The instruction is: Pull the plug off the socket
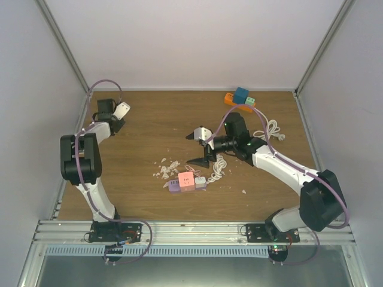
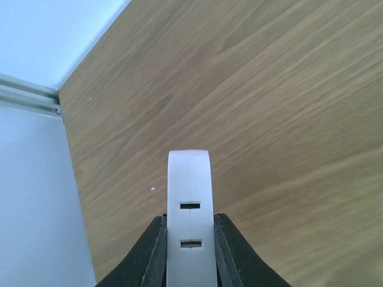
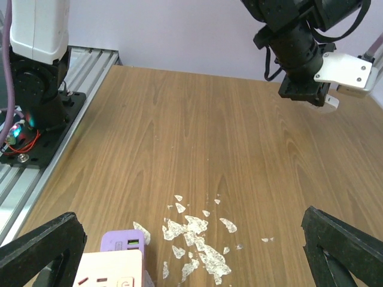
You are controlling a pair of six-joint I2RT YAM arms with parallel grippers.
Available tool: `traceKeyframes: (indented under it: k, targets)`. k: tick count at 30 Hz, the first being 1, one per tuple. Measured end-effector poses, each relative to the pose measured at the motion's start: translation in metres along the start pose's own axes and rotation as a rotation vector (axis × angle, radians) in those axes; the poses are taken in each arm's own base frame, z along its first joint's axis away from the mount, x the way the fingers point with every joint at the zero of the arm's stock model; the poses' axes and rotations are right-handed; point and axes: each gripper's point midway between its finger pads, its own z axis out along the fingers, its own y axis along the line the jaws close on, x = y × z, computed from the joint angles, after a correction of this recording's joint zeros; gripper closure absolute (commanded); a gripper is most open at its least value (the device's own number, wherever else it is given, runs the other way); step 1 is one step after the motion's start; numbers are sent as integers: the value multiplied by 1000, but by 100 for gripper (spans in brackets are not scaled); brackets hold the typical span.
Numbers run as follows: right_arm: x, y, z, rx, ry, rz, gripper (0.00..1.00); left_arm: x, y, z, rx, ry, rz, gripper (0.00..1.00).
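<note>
Top view. My left tool [image 1: 119, 113] is at the far left of the tabletop [image 1: 161, 119], clenched on the white plug [image 1: 122, 109], which is lifted clear of the wood. The plug is well apart from the pink socket block [image 1: 187, 180], which lies near the middle of the tabletop. A purple block [image 1: 174, 187] touches the socket block's left side, and a small pale piece [image 1: 200, 181], probably another adapter, sits against its right side.

My right tool [image 1: 200, 148] hovers just behind the socket block, released, its 2 fingers spread wide and grasping nothing. White chips [image 1: 167, 169] are scattered just left of this tool, and a coiled white cable [image 1: 218, 168] lies beside it on the right. A cluster of orange, blue and green blocks [image 1: 239, 97] rests at the far edge, with a second cable [image 1: 273, 129] near it.

Left wrist view. The white plug [image 2: 190, 179] stands upright between the 2 black fingers [image 2: 152, 254], its face showing 2 narrow slots, with bare wood below it.

Right wrist view. The open right tool [image 3: 190, 239] frames the chips [image 3: 194, 239]. The pink socket block [image 3: 114, 270] and purple block [image 3: 122, 242] sit at the lower left. The left tool [image 3: 308, 89] hangs in the background.
</note>
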Motion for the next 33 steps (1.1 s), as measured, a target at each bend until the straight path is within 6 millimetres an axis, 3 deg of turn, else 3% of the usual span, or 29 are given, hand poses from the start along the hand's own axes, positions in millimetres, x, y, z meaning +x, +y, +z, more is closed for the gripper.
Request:
traceKeyframes:
  k: [6, 14, 22, 27, 31, 33]
  targets:
    - [9, 1, 4, -13, 17, 19, 0, 14, 3, 30, -79, 44, 71, 96]
    - [10, 2, 4, -22, 16, 18, 1, 17, 8, 48, -125, 53, 105, 89]
    - [12, 3, 5, -29, 17, 23, 0, 14, 10, 54, -137, 47, 104, 49]
    - [12, 3, 5, -30, 18, 16, 0, 10, 4, 53, -92, 30, 97, 34]
    - [13, 4, 5, -32, 22, 8, 0, 7, -6, 44, -17, 16, 97, 22]
    - [13, 5, 4, -34, 23, 4, 0, 0, -8, 32, 17, -7, 98, 8]
